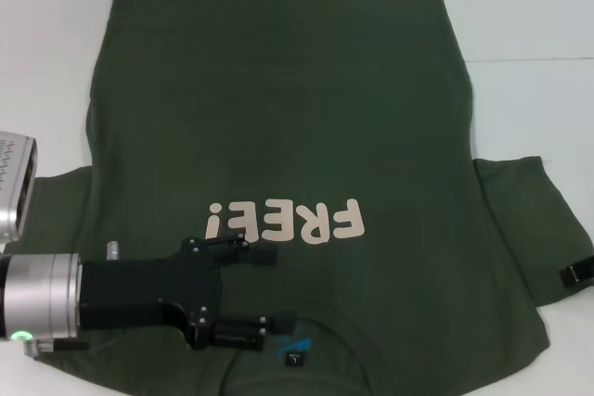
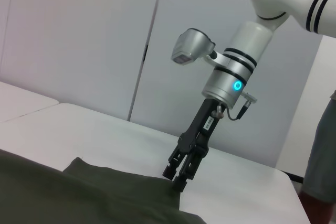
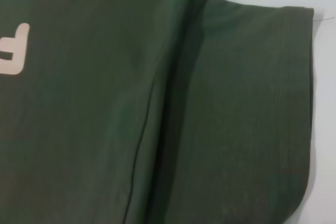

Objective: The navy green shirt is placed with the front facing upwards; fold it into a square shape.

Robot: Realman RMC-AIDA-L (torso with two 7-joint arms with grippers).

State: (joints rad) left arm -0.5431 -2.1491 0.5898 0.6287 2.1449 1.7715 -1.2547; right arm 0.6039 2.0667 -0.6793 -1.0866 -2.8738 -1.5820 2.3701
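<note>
The dark olive-green short-sleeved cotton T-shirt (image 1: 278, 136) lies flat and face up on the white tabletop (image 1: 529, 6). Its long axis runs from the hem at the far side to the round collar (image 1: 306, 340) at the robot's side, so the cream "FREE!" lettering (image 1: 283, 220) reads upside down from the head camera.

The left claw (image 1: 251, 294) hovers over the chest between the lettering and the collar, its fingers apart, one just beside the lettering and the other just beside the small blue label (image 1: 292, 351). It points across the shirt toward the right sleeve (image 1: 529, 229).

The right claw (image 2: 176, 174) stands upright at that sleeve's outer edge, fingertips down on the cloth; it is open and has not pinched the fabric yet.

The right arm is therefore nearer the sleeve, and folding it inward toward the lettering looks like the next step.
</note>
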